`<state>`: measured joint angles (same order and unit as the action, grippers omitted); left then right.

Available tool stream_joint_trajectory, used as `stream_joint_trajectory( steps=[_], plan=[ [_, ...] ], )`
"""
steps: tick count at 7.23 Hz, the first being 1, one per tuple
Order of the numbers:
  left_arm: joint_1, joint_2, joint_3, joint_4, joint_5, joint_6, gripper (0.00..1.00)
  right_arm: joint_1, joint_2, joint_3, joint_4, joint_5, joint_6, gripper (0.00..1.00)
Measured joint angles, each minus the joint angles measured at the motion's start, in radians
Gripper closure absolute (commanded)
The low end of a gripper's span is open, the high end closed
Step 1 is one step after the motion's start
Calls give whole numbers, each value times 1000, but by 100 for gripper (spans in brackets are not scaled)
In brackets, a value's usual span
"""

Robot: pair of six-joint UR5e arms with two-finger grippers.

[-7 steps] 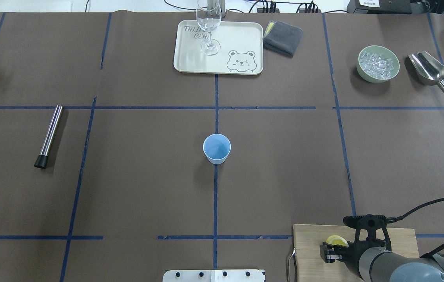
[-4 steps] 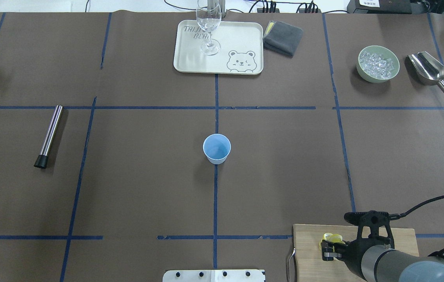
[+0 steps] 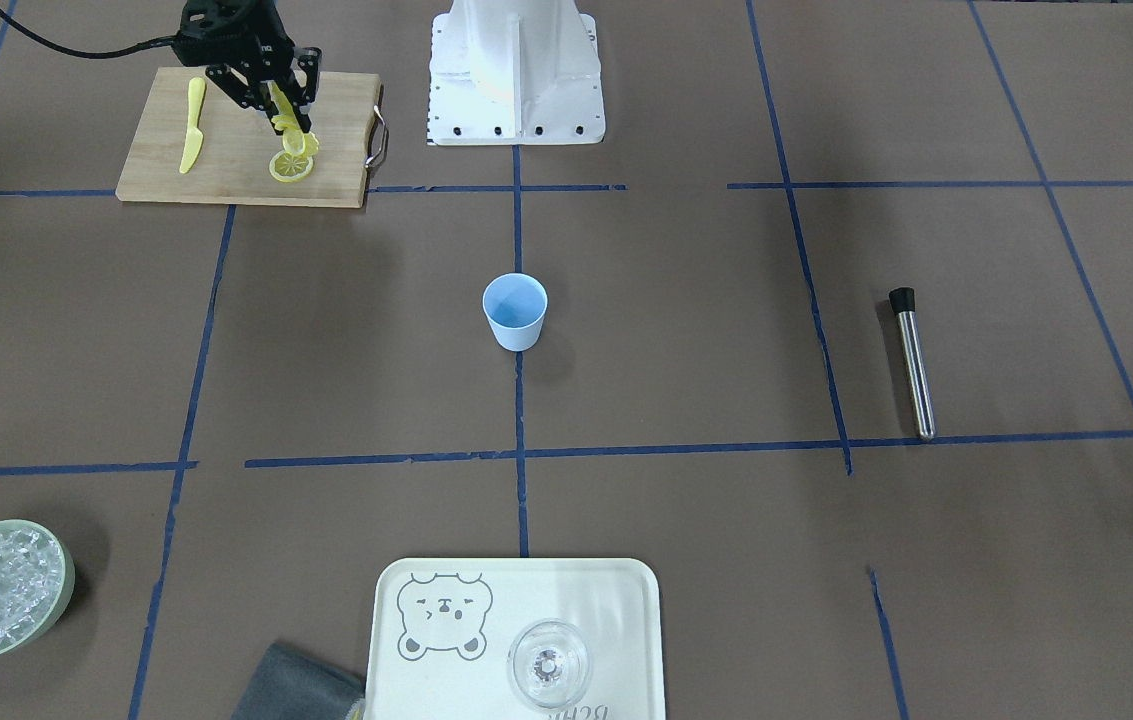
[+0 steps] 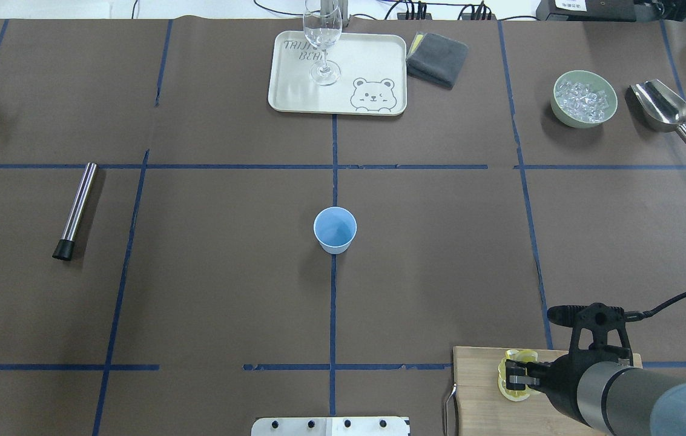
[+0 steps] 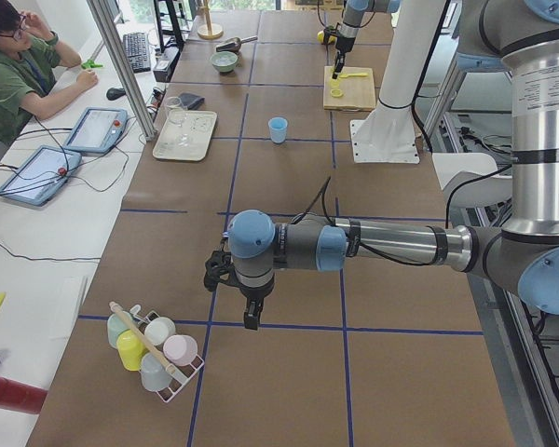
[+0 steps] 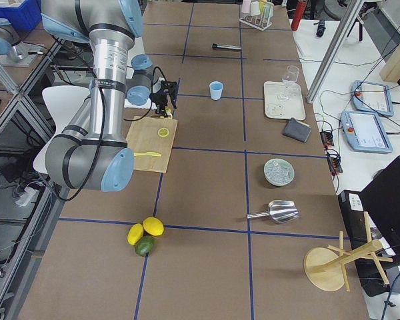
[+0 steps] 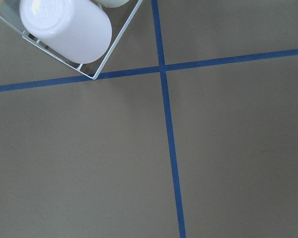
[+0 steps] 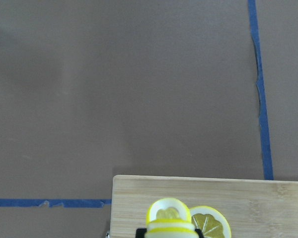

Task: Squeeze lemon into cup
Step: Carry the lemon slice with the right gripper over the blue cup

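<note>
Right claw [image 4: 518,376] grips lemon [image 8: 169,214] well apart from cup [image 4: 335,229]; carrying over and squeezing remain. Left claw [image 5: 252,321]: open and empty.

Yellow lemon [image 8: 168,212], light-blue cup [image 4: 335,229], brown table [image 4: 209,290]

Both arms are the usual UR look: silver-grey tubes with pale blue joint caps, see the left arm [image 5: 391,244] across the middle of the side view. Right arm [image 4: 615,393], lower right overhead, has a black pincer [image 4: 515,375] and a black cable [image 4: 682,298] trailing off. White base [image 3: 516,70] top centre of the front view, dark screws along its edge.
</note>
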<state>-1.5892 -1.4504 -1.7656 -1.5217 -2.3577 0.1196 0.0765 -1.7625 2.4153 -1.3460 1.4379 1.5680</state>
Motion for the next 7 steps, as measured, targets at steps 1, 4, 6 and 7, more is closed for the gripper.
stream_joint_trajectory(
  steps=[1,4,6,7],
  plan=[
    [0,0,0,0,0,0,0,47,67,3,-72,57,-6,98],
    [0,-1,1,0,0,-1,0,164,529,-63,-528,150,-49,98],
    [0,-2,3,0,0,-1,0,246,766,-187,-650,203,-94,100],
    [0,-2,5,0,0,-2,0,286,859,-275,-663,225,-118,100]
  ],
)
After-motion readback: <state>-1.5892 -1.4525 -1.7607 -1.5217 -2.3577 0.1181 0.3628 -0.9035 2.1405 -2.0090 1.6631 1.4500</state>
